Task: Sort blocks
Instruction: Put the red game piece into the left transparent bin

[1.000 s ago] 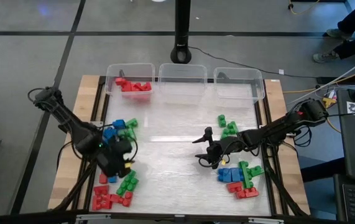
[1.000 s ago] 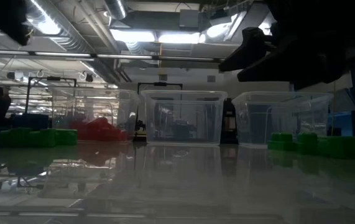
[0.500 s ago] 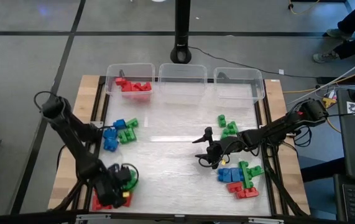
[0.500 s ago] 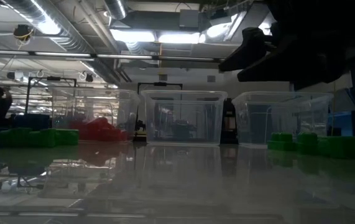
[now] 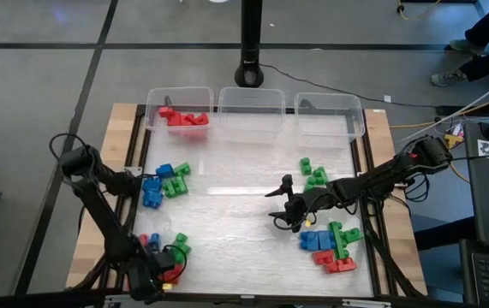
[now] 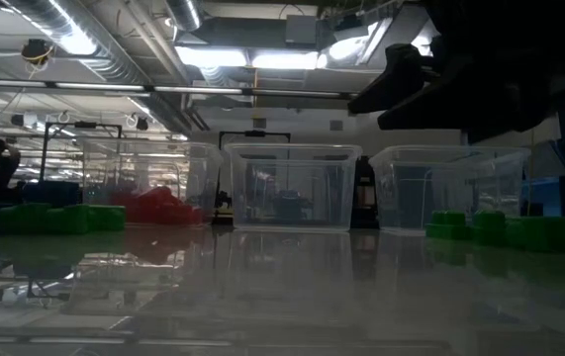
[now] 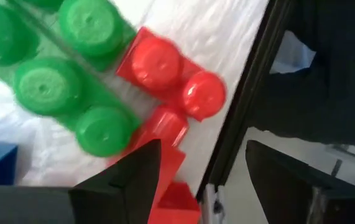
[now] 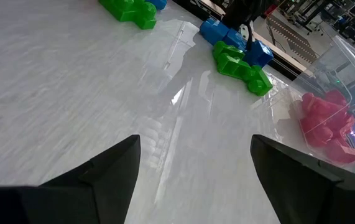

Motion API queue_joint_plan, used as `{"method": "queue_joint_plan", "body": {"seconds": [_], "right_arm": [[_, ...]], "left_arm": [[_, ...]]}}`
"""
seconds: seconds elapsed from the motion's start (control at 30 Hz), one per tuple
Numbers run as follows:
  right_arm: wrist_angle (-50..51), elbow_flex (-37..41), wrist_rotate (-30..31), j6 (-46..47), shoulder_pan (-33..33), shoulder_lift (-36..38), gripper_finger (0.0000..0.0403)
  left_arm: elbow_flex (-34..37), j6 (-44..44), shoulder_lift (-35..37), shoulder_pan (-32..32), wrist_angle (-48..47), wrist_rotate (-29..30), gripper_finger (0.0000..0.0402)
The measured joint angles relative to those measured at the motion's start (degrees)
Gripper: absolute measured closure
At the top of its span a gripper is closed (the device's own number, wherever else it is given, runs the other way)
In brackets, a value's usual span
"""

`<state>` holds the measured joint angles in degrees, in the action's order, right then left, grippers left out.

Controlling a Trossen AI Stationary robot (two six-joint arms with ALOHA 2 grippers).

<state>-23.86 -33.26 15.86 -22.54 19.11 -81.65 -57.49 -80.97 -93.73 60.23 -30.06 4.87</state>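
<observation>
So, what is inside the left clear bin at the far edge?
The left bin holds several red blocks. Their exact count cannot be told, since they lie piled together.

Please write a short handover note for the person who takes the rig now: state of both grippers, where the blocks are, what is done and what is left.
Left gripper: open, empty, low over the red and green blocks at the table's near-left corner.
Right gripper: open, empty, above bare table at centre-right.
Done: some red blocks lie in the left bin; middle bin and right bin look empty.
Left: the blue and green cluster at mid-left, green blocks at right, the mixed pile at near right, and the near-left pile.
</observation>
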Motion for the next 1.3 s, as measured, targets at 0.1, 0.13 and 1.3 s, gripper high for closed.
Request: {"method": "queue_joint_plan", "body": {"seconds": [0.1, 0.13, 1.3], "right_arm": [[0.0, 0.0, 0.0, 0.0, 0.0, 0.0, 0.0097], [0.0, 0.0, 0.0, 0.0, 0.0, 0.0, 0.0097], [0.0, 0.0, 1.6, 0.0, 0.0, 0.0, 0.0097]], "left_arm": [[0.0, 0.0, 0.0, 0.6, -1.0, 0.0, 0.0178], [0.0, 0.0, 0.0, 0.8, -1.9, 0.0, 0.0178], [0.1, 17.2, 3.5, -5.1, -16.9, -0.5, 0.0178]]}}
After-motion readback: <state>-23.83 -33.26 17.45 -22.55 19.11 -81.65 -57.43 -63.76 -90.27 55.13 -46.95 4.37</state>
